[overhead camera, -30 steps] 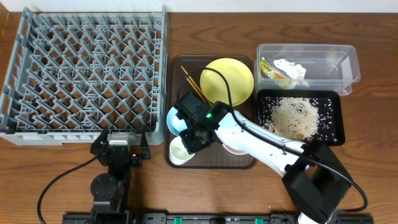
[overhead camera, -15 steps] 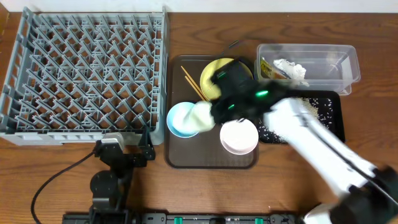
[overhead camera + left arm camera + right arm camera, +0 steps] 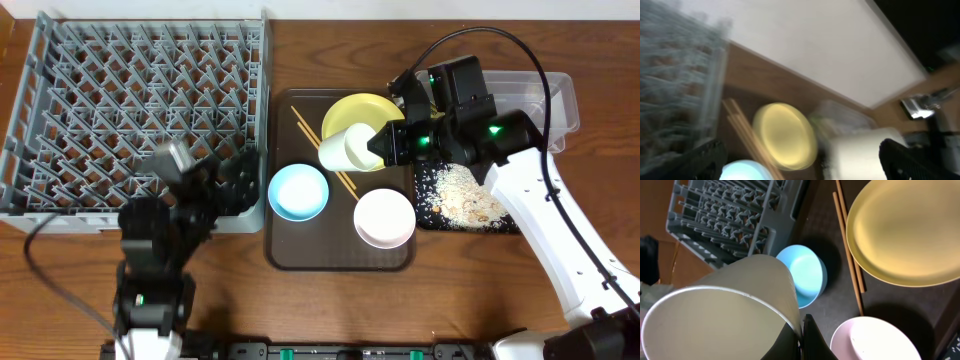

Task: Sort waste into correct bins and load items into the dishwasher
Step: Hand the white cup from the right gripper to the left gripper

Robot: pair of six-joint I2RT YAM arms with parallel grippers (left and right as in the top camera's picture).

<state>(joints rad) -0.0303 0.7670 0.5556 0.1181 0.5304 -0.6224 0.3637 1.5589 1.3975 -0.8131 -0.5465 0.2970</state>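
Observation:
My right gripper (image 3: 378, 146) (image 3: 802, 332) is shut on the rim of the small white cup (image 3: 344, 148) (image 3: 722, 312) and holds it tilted above the yellow plate (image 3: 372, 118) (image 3: 905, 232). The chopsticks (image 3: 318, 145) (image 3: 849, 255), blue bowl (image 3: 298, 191) (image 3: 806, 274) and white-pinkish bowl (image 3: 385, 218) (image 3: 875, 340) lie on the brown tray. My left gripper (image 3: 238, 182) (image 3: 802, 162) is open and empty, at the grey dish rack's (image 3: 140, 110) front right corner. Rice scraps (image 3: 462, 192) lie in the black tray. The clear tub (image 3: 556, 100) is partly hidden by my right arm, and the wrapper and tissue are hidden.
The dark brown serving tray (image 3: 340, 258) lies between the rack and the two bins. The blurred left wrist view shows the plate (image 3: 784, 135), the chopsticks (image 3: 740, 131), the held cup (image 3: 865, 156) and the rack (image 3: 675, 75).
My right gripper lifted the cup from the tray's front left and carried it back and right over the plate. My left arm rose from rest and swung toward the tray.

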